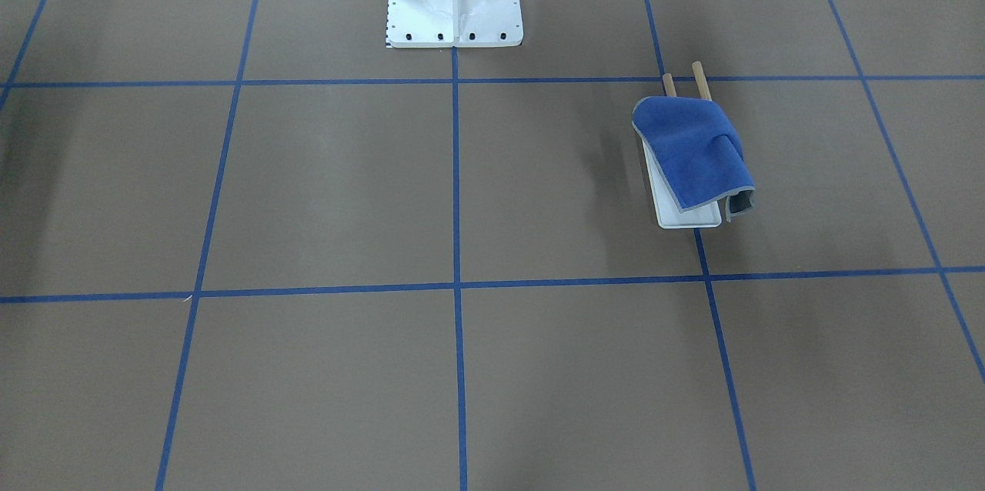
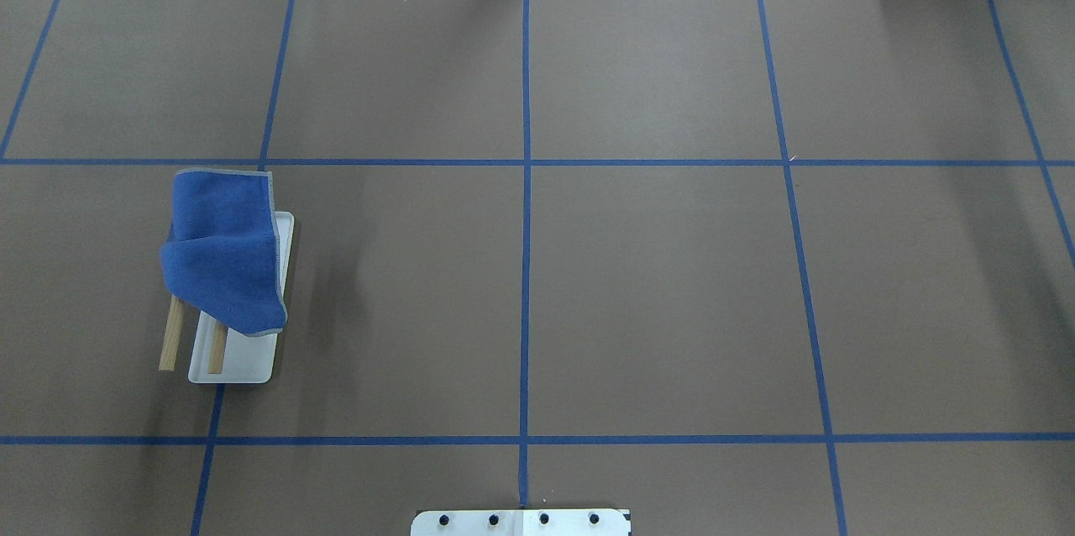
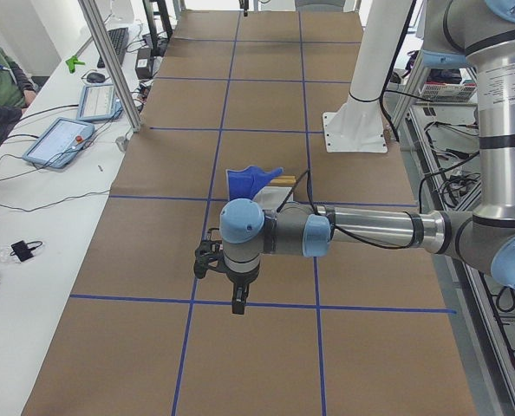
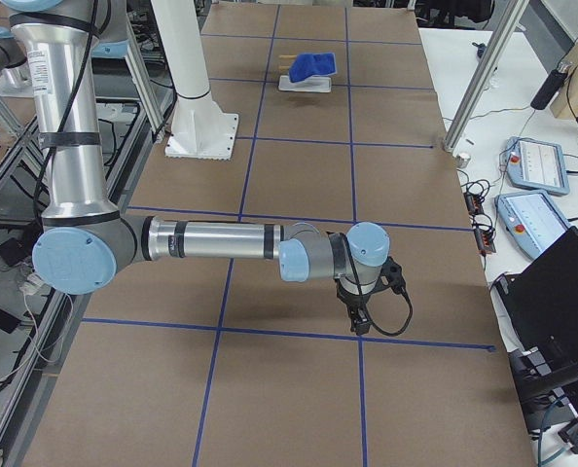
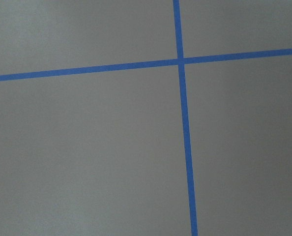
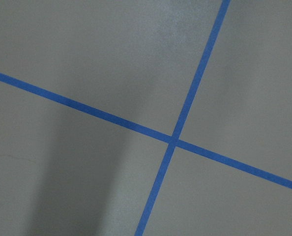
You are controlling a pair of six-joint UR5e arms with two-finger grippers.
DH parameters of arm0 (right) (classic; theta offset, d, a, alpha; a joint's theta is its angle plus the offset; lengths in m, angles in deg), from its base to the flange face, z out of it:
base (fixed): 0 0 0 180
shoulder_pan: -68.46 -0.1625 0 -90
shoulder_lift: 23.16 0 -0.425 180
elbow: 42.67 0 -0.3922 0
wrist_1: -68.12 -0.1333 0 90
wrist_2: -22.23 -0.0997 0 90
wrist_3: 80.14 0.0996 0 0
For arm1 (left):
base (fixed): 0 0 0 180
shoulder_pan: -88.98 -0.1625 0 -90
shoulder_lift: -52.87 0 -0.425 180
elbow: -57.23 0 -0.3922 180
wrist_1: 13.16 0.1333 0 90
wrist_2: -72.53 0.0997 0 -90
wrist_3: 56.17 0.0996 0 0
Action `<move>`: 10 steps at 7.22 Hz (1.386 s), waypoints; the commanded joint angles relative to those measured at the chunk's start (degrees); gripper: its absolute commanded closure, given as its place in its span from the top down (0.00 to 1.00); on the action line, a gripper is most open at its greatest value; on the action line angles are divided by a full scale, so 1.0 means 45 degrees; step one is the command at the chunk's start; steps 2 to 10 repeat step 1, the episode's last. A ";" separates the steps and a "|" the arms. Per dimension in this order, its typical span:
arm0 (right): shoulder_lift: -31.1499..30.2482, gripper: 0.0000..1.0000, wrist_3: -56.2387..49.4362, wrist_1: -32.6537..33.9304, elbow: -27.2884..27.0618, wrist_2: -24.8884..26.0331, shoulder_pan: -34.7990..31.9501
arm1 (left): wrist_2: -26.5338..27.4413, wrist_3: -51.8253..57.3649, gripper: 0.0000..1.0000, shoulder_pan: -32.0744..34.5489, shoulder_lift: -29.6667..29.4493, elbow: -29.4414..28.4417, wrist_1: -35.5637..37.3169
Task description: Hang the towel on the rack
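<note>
Entry: task state check.

The towel [image 2: 222, 250] lies draped over both wooden dowels [image 2: 172, 336] of the rack [image 2: 243, 366]. It covers the dowels' far stretch. Their ends nearer the robot stick out bare. The cloth sits skewed: on one side its grey-edged hem hangs over the white base, and at the rack's far end a corner curls under. Whether that corner touches the base, I cannot tell.

The left gripper [image 3: 237, 305] hangs well apart from the rack, fingers pointing down at the table [image 2: 655, 292]. The right gripper [image 4: 360, 323] is farther from the rack again. Both show only in the side views, so I cannot tell how wide either stands. I see no cloth at either one. Both wrist cameras show nothing but brown paper and blue tape lines.

Judgement: the hang looks complete. The towel bears on the rack alone and no hand is near it. What is left, at most, is squaring the drape.
</note>
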 commanded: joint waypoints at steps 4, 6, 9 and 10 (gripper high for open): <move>0.0000 1.00 0.0000 0.0000 -0.0006 0.0000 0.0008 | 0.0000 0.0000 0.98 0.0000 0.0000 0.0013 0.0000; 0.0000 1.00 0.0000 0.0000 -0.0006 0.0000 0.0008 | 0.0000 0.0000 0.98 0.0000 0.0000 0.0013 0.0000; 0.0000 1.00 0.0000 0.0000 -0.0006 0.0000 0.0008 | 0.0000 0.0000 0.98 0.0000 0.0000 0.0013 0.0000; 0.0000 1.00 0.0000 0.0000 -0.0006 0.0000 0.0008 | 0.0000 0.0000 0.98 0.0000 0.0000 0.0013 0.0000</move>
